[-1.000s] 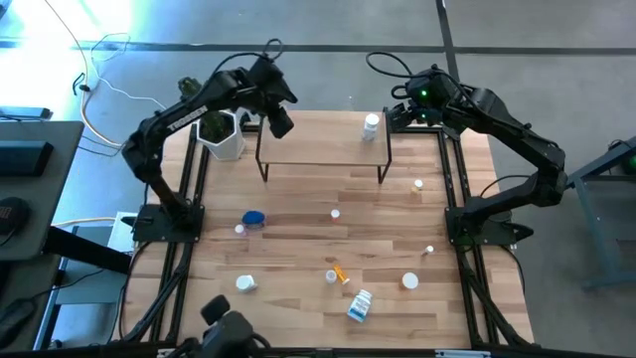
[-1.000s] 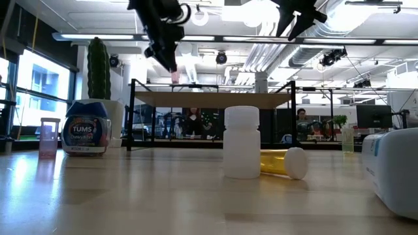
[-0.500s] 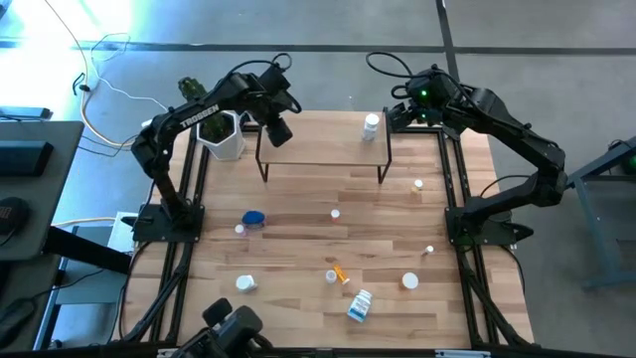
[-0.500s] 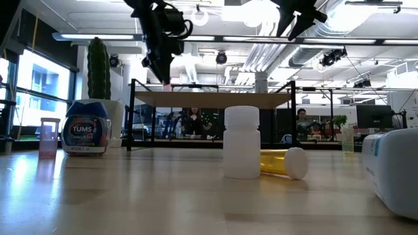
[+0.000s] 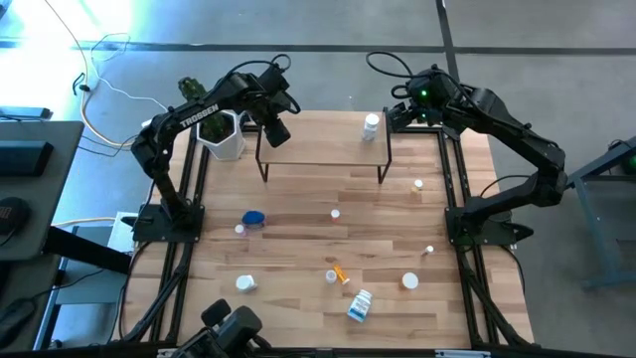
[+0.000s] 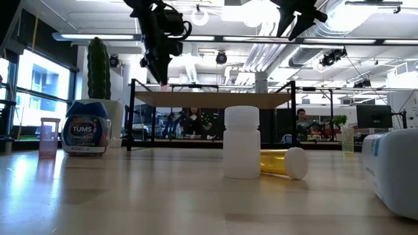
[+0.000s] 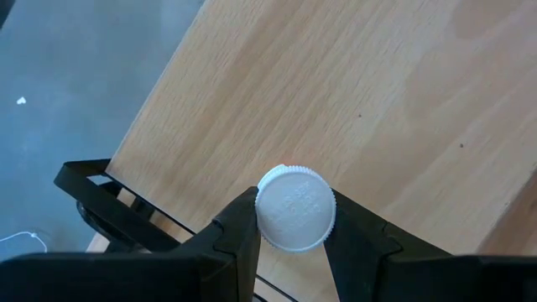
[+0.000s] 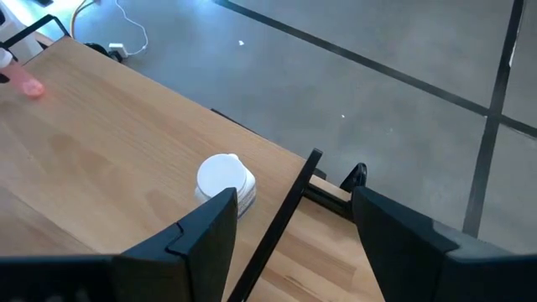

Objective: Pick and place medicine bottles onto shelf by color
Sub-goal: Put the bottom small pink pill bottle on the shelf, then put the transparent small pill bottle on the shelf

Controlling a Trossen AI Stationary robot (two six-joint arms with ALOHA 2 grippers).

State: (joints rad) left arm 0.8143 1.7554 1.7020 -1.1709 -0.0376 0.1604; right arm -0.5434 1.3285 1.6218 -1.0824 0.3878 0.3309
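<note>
The left pincer [image 7: 289, 231] is closed on a small pinkish vial [image 7: 294, 208], whose white ribbed cap is seen clamped between the two dark fingers [image 7: 239, 231]. In the high view this pincer [image 5: 275, 129] is held over the left end of the shelf [image 5: 328, 149], which stands at the far edge of the table [image 5: 298, 229]; in the low view the vial's pink tip [image 6: 163, 85] is seen just above the plank, and contact cannot be judged. A white hexagonal pot [image 5: 223, 134] is placed just beside that end of the shelf.

The right pincer [image 8: 289, 222] is held partly open above the far right corner of the table, past the right end of the shelf. A white-capped bottle [image 8: 225, 183] is stood on that end of the plank.

Other bottles are scattered over the table: a blue one [image 5: 253, 219] near the left edge, an orange one [image 5: 339, 273] lying toward the near edge, and a white one [image 6: 241, 150] upright close to the low camera.
</note>
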